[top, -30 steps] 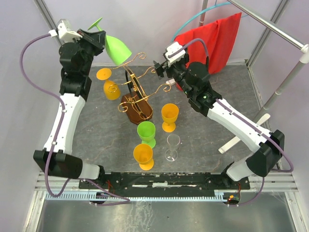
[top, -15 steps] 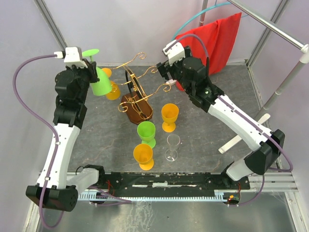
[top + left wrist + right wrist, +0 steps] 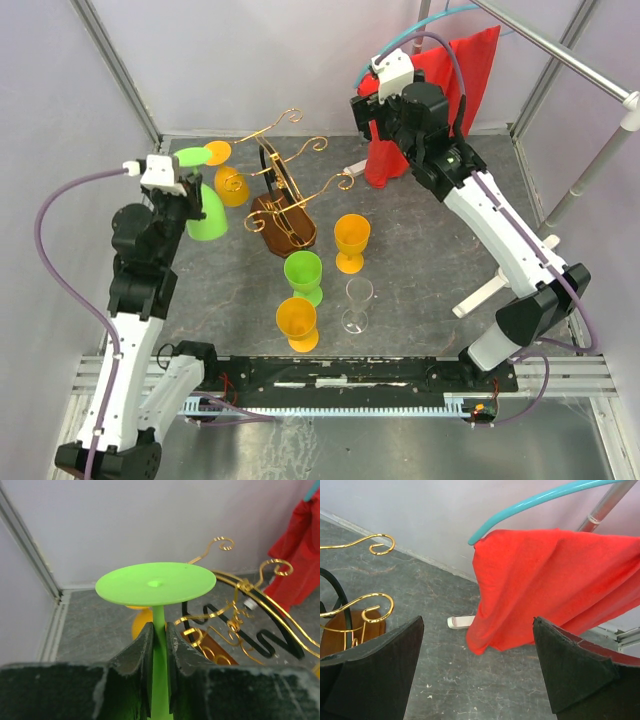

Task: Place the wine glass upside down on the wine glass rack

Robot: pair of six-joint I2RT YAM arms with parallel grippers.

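Note:
My left gripper [image 3: 186, 192] is shut on the stem of a green wine glass [image 3: 207, 217], which is upside down with its round foot [image 3: 190, 156] on top. It is held left of the wine glass rack [image 3: 283, 218], apart from it. In the left wrist view the stem [image 3: 159, 630] runs between my fingers [image 3: 137, 652] under the foot [image 3: 156, 583], and the rack's gold arms [image 3: 240, 611] are to the right. An orange glass [image 3: 232, 186] is inverted at the rack's left arm. My right gripper [image 3: 372, 118] is open and empty, raised by the red cloth; its wrist view shows the jaws [image 3: 477, 665] wide apart.
An orange glass [image 3: 351, 240], a green glass [image 3: 303, 275], another orange glass [image 3: 297, 322] and a clear glass [image 3: 357, 303] stand upright in front of the rack. A red cloth [image 3: 440, 90] hangs at the back right. A white rod [image 3: 497, 288] lies at the right.
My left arm has carried the green glass down and to the left, away from the rack's top arm. My right arm has moved back toward the red cloth.

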